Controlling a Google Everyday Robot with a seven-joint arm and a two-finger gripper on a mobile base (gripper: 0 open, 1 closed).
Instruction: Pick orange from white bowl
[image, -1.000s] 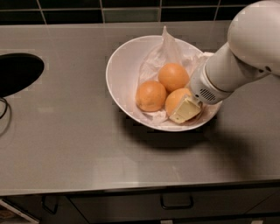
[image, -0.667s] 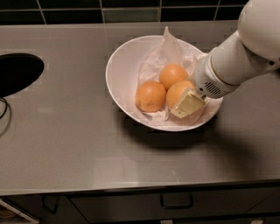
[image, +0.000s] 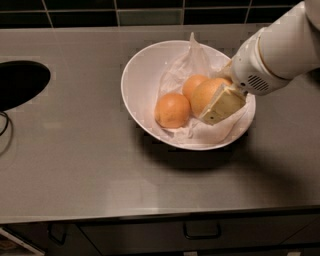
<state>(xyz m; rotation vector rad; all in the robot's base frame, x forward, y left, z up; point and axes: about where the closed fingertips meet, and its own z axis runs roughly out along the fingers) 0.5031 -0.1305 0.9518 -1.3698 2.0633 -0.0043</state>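
The white bowl (image: 137, 85) stands mid-counter, lined with crumpled white paper (image: 192, 57). It holds three oranges. The largest, paler orange (image: 205, 96) is at the right, between my gripper's fingers. My gripper (image: 216, 100) reaches in from the upper right and is shut on this orange; one cream finger (image: 223, 104) lies across its front right side and the other finger is hidden behind it. Two smaller, deeper-orange oranges sit beside it: one at the left (image: 171, 110), one behind (image: 192, 84).
A dark oval opening (image: 20, 82) is cut in the grey counter at the left, with a thin cable (image: 4, 125) below it. Dark tiles run along the back. The counter's front edge and a drawer handle (image: 201, 232) are at the bottom.
The gripper and arm have moved up and to the right, and the large orange has risen with them, away from the bowl's bottom.
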